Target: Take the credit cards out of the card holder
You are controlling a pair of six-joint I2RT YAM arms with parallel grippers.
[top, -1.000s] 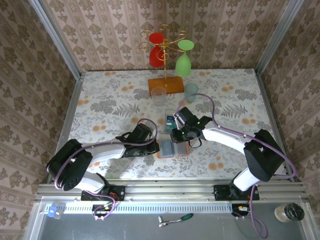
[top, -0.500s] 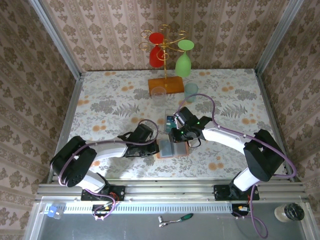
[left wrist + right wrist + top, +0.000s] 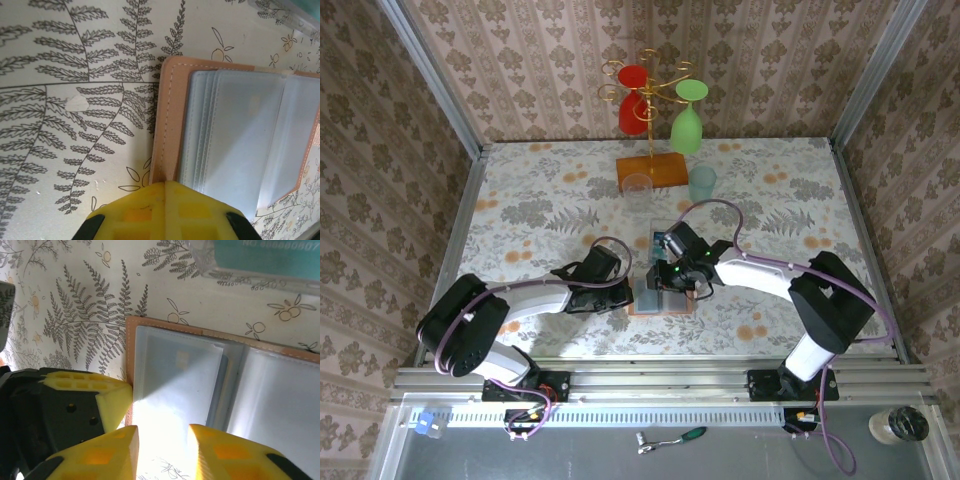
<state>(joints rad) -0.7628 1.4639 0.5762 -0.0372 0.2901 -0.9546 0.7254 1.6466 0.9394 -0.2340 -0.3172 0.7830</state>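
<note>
Pinning left salmon border of card holder (image 3: pixel 167 115) with left pincer (image 3: pixel 165 202) — clenched, yellow tips together, touching that border at bottom centre of left wrist view. Lying open like a book on desk (image 3: pixel 520 220), lower centre of top view, blue-grey pockets facing up.

Hovering right pincer (image 3: pixel 163 447) over left-hand pockets, bottom centre of right wrist view; released, fingers apart, nothing visibly gripped, though glare washes out the gap.

Showing through translucent pocket at centre of that frame: at least one of the credit cards (image 3: pixel 181 365), faint chip mark on it; count unclear. Also teal card (image 3: pixel 265 257) inside clear box (image 3: pixel 202 262), upper right of same frame, just beyond holder and apart from it.

Judging cards as thin, stiff, light and slick; pockets as soft and snug, so probably some drag on the way out. Best taken by exposed edge at pocket mouth, apparently on the spine side — pinched face to face, pulled along pocket plane, not lifted. Expecting light holder to skid or fold shut unless held down. Risk of catching pocket film together with card.
</note>
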